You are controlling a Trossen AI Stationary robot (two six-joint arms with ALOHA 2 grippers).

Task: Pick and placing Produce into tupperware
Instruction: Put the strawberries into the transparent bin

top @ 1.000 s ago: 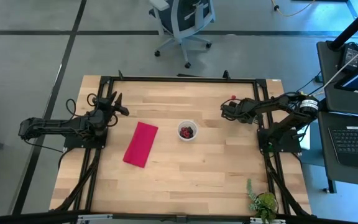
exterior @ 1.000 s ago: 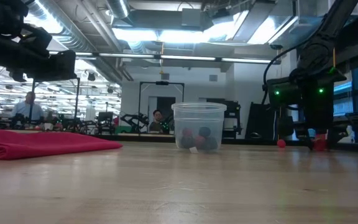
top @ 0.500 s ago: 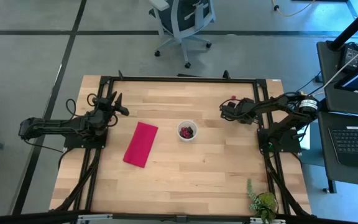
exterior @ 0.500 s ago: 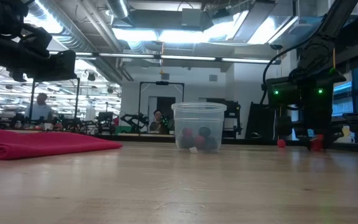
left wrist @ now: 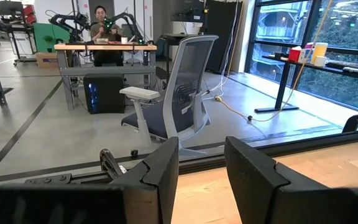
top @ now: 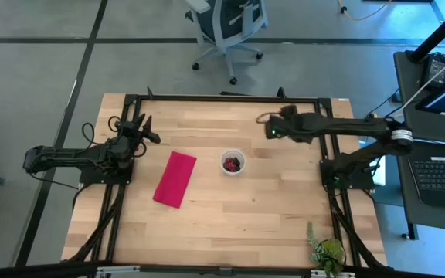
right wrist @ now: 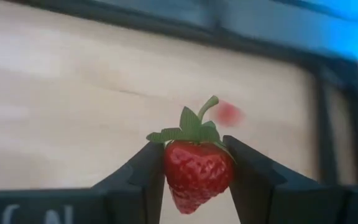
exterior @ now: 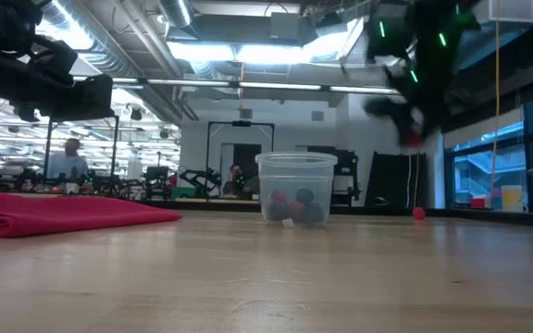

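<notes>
I see the strawberry (right wrist: 197, 174) pinched between the right gripper (top: 271, 130) fingers, raised at about two o'clock from the cup (top: 232, 162); a light pinch could drop it short. The right wrist view and the low view show the berry; the left gripper (left wrist: 202, 174) stands spread, empty, at nine o'clock.
</notes>
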